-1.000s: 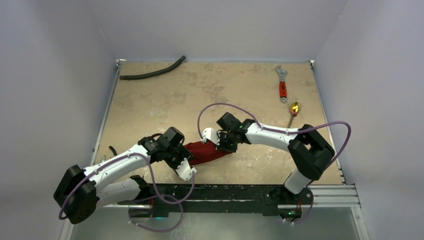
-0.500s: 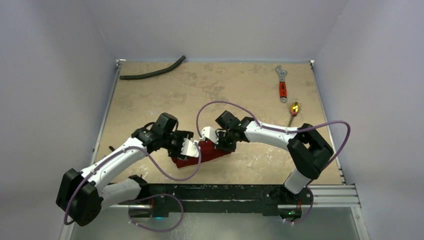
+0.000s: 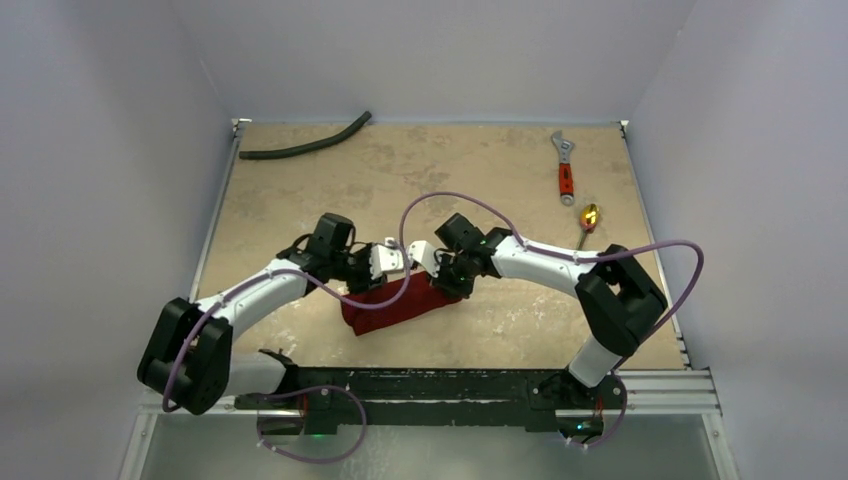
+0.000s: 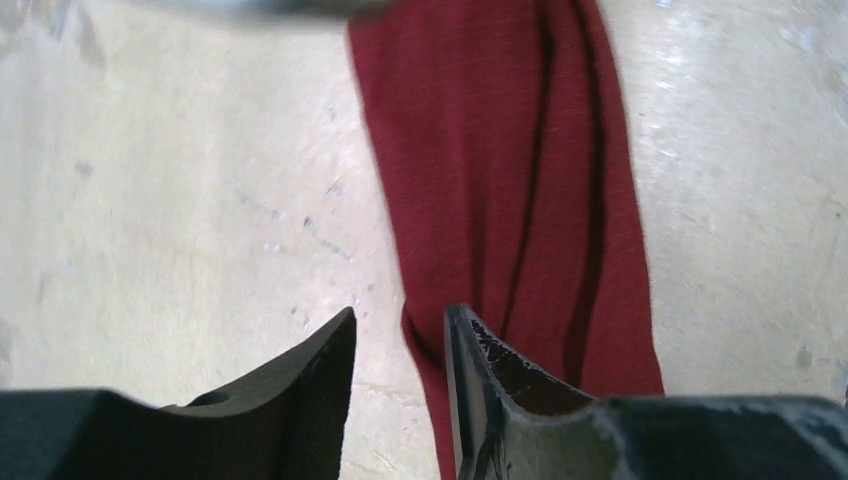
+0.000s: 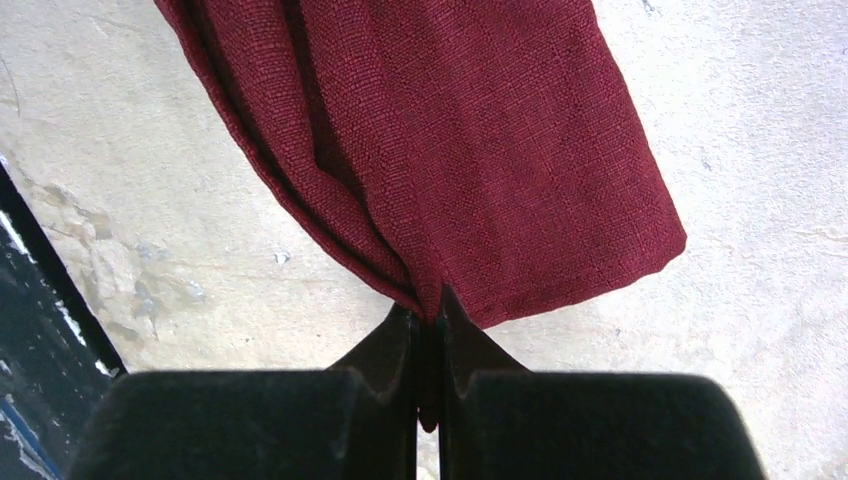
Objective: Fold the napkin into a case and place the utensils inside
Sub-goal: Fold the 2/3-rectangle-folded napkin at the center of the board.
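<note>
The dark red napkin (image 3: pixel 395 306) lies as a narrow folded strip on the table near the front middle. My right gripper (image 3: pixel 434 268) is shut on the strip's far right end; in the right wrist view the cloth (image 5: pixel 470 150) is pinched between the closed fingers (image 5: pixel 428 312). My left gripper (image 3: pixel 388 260) hovers just left of it, open. In the left wrist view its jaws (image 4: pixel 400 320) straddle the napkin's (image 4: pixel 520 180) left edge without closing on it. One of the utensils, a gold spoon (image 3: pixel 588 216), lies at the right side, far from both grippers.
A red-handled silver wrench (image 3: pixel 565 172) lies at the back right, just beyond the spoon. A black hose (image 3: pixel 305 146) runs along the back left. The black rail (image 3: pixel 430 384) borders the table's front edge. Purple cables loop over both arms.
My left arm swung from the napkin's near left end up to the far side, beside the right gripper, and its jaws narrowed. The napkin shifted slightly. The right gripper kept its hold.
</note>
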